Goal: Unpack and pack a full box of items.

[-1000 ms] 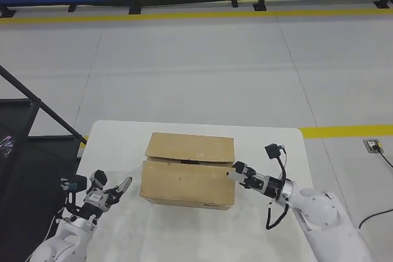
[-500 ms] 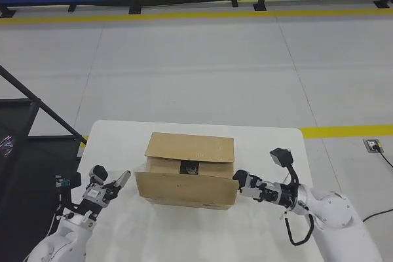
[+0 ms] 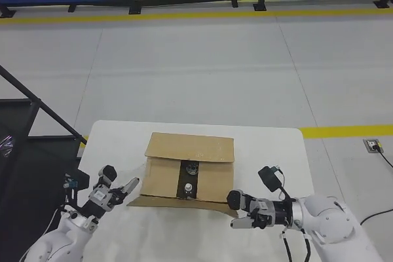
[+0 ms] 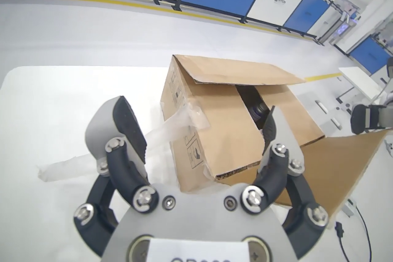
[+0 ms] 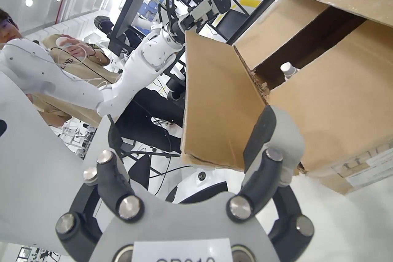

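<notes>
I've got the brown cardboard box [image 3: 190,157] mid white surface [image 3: 268,150], its long flap [image 3: 183,202] lying along the front edge. The flap's right corner is right at my released right end effector [image 3: 236,210]. My left end effector [image 3: 122,185] is released too, just off the flap's left corner.

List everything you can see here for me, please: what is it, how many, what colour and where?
cardboard box: one, brown, middle of the table, top partly open
near flap: one, brown, folded out toward the robot
items inside: two seen, one white-capped, one darker, in the gap between the inner flaps; any others are hidden
tape strip: one, clear, trailing from the box's end down to the table
table: one, white
floor lines: two, yellow, on the floor beyond the table
left gripper: one, grey and black, open, beside the box's left end
right gripper: one, grey and black, open, at the near flap's right corner
</notes>
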